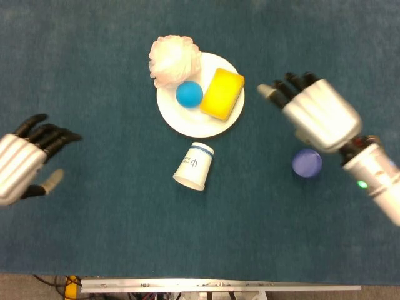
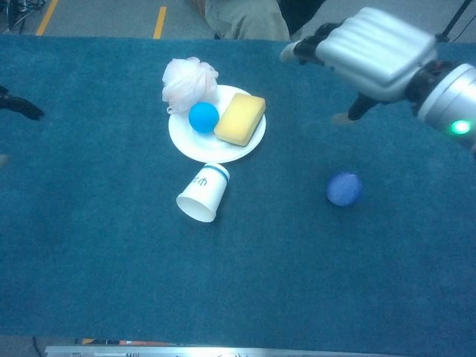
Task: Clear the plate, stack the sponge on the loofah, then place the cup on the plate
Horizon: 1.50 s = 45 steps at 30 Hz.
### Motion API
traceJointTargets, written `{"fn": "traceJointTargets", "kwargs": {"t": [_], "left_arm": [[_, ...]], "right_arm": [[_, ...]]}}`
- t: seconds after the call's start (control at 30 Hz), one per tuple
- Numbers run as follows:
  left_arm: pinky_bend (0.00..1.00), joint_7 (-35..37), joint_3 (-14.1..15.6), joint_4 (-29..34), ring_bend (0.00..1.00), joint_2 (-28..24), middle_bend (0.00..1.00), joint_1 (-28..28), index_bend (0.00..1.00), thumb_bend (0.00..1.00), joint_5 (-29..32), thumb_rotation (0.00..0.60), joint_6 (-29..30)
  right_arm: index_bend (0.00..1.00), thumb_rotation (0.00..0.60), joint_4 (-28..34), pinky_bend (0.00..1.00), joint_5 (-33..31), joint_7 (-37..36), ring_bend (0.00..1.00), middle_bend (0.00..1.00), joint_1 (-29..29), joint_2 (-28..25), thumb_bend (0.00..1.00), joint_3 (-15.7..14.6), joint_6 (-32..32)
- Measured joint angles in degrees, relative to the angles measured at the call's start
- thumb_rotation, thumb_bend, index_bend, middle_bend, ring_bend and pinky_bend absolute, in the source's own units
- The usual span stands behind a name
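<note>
Nearest you, the paper cup (image 1: pixel 193 165) lies tipped on the teal worktop (image 1: pixel 94 219) just short of the plate (image 1: pixel 187 122): light and crushable, so wrap its wall gently. Both robot hands hang empty, fingers spread, left robot hand (image 1: pixel 25 164), right robot hand (image 1: pixel 312 109) above the purple ball (image 1: pixel 307 162). On the plate, the spongy yellow sponge (image 1: pixel 222 93) takes a side pinch, the smooth blue ball (image 1: pixel 189 94) may roll, and the frilly loofah (image 1: pixel 172 59) overhangs the far rim.

Lab — blue-clothed test table (image 2: pixel 111 282), floor tape (image 2: pixel 160 21)
</note>
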State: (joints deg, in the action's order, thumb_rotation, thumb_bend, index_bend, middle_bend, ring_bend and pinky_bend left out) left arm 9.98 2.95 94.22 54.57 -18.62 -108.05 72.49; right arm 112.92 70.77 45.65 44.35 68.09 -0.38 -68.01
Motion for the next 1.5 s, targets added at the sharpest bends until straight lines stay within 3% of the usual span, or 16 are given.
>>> {"fn": "traceJointTargets", "kwargs": {"t": [0.33, 0.57, 1.0, 1.23, 1.5], "left_arm": [[0.11, 1.9, 0.7, -3.2, 0.2, 3.8, 0.22, -10.6, 0.17, 0.41, -8.4, 0.6, -5.8], [0.11, 1.2, 1.1, -5.7, 0.15, 8.0, 0.16, -17.6, 0.11, 0.41, -11.6, 0.6, -10.5], [0.11, -5.3, 2.4, -12.6, 0.09, 15.4, 0.07, -23.9, 0.03, 0.41, -14.6, 0.6, -13.0], [0.11, -5.5, 3.9, -14.4, 0.09, 18.6, 0.07, -26.9, 0.03, 0.41, -14.2, 0.6, -14.2], [0.11, -5.2, 4.5, -11.6, 0.09, 19.4, 0.07, -28.3, 0.03, 0.41, -10.0, 0.6, -18.0]], "right_arm": [[0.19, 0.6, -0.6, 0.4, 3.2, -6.1, 0.24, 0.31, -5.7, -5.7, 0.0, -1.1, -2.5], [0.19, 0.6, -1.8, 0.4, 4.8, -8.4, 0.24, 0.31, -8.3, -6.8, 0.0, -1.6, -2.6], [0.19, 0.6, -4.3, 0.4, 5.9, -11.7, 0.24, 0.31, -11.1, -7.4, 0.0, -0.7, -1.3], [0.19, 0.6, -5.4, 0.4, 5.9, -12.8, 0.24, 0.31, -12.2, -7.4, 0.0, -0.1, -0.7], [0.19, 0.6, -6.5, 0.4, 6.2, -14.0, 0.24, 0.31, -13.1, -7.4, 0.0, 0.4, 0.2]]}}
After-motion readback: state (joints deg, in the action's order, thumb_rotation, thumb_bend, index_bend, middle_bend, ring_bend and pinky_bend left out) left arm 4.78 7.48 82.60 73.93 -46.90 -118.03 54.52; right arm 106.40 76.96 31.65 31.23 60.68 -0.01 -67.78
